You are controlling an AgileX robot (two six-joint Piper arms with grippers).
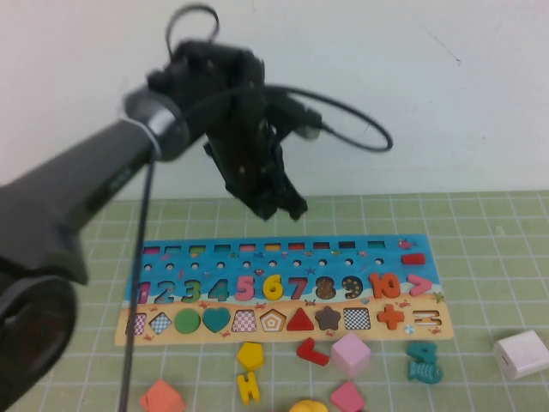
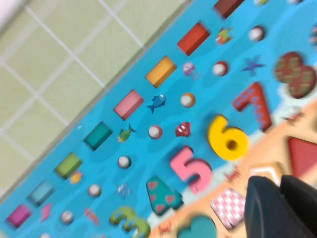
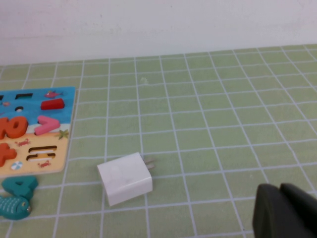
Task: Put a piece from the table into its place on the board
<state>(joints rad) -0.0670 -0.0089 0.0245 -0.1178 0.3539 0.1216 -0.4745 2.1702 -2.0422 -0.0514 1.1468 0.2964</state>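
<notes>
1. Board (image 1: 283,287) is seen flat on the green-gridded worktop (image 1: 497,257), its numbers and shapes mostly seated.
2. Left hand (image 1: 279,202) is held high above the board's far edge; its fingers are pressed together with nothing between them.
3. In the left wrist view, the yellow 6 (image 2: 227,139) and pink 5 (image 2: 192,168) are seen below it on the board.
4. Loose pieces are scattered near the board's front edge: a yellow pentagon (image 1: 250,354), a red piece (image 1: 312,351), a pink block (image 1: 351,354), a teal fish (image 1: 425,372).
5. White charger (image 3: 126,178) is seen lying off to the board's right.
6. Right hand (image 3: 286,213) is glimpsed only in its own wrist view, over bare worktop near the charger; its fingers are shut with nothing between them.
</notes>
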